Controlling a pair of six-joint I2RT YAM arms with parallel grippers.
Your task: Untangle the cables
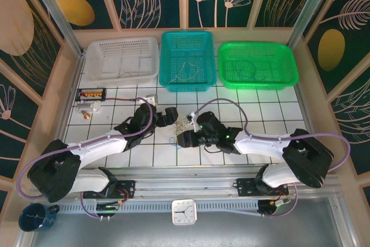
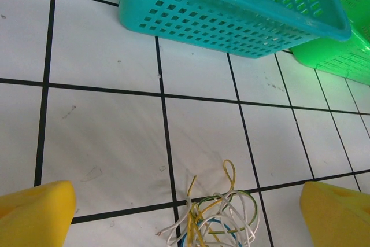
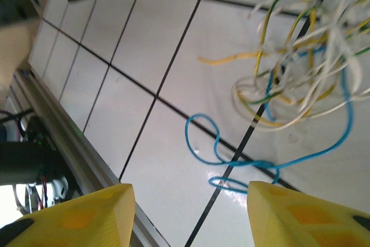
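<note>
Where the cables (image 1: pixel 184 124) lie knotted on the tiled table (image 1: pixel 272 114), we see them on the near side of the teal basket (image 1: pixel 187 85), apart from its front wall, with bare tiles between. The left gripper (image 1: pixel 171 115) stands just left of the knot, the right gripper (image 1: pixel 184 138) just nearer than it. The left jaws gape wide, the right are part open, both holding nothing. One blue strand (image 3: pixel 231 160) loops out away from the basket, toward the metal rail (image 3: pixel 69 143).

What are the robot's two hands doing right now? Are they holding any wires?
Left gripper: open, holding nothing; the cables lie on the table near it.
Right gripper: open, holding nothing.
</note>
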